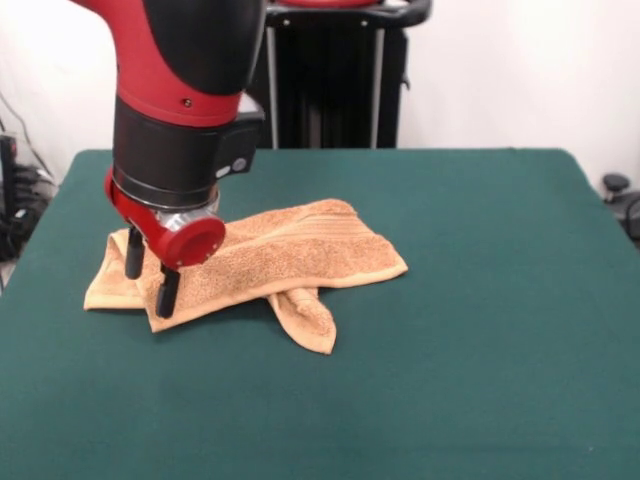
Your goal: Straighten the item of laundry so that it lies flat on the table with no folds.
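The item of laundry [290, 262], an orange-tan terry towel, lies crumpled on the dark green table [480, 330], left of centre. A ribbed band runs near its right end, and a folded corner sticks out toward the front at its middle. My gripper [150, 275] hangs from the red and black arm over the towel's left end. Its two black fingers [167, 292] stand apart, open, with their tips well above the cloth.
The arm's thick red and black wrist [180, 130] stands over the table's left rear part. Behind the table a black pedestal frame [330, 80] rises. Dark objects sit off the table's left and right edges.
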`<state>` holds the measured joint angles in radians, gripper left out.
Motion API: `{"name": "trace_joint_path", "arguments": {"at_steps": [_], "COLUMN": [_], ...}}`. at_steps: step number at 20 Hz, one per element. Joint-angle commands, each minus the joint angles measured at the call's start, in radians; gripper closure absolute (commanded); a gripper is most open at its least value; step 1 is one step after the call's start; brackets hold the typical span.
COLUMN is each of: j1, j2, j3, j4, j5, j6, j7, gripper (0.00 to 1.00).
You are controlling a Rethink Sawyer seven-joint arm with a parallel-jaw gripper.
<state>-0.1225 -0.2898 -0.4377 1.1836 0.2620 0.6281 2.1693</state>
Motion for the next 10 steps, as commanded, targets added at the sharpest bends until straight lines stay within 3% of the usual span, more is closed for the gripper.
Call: {"name": "trace_joint_path", "arguments": {"at_steps": [1,10], "j1": [0.019,0.023], "j2": [-0.044,-0.057], "j3": [0.092,0.118], "j4": [0.086,0.134], "j5": [-0.039,-0.055], "j6": [0.113,0.099], "j7": [0.032,0.06], "gripper": [0.0,0.0]}}
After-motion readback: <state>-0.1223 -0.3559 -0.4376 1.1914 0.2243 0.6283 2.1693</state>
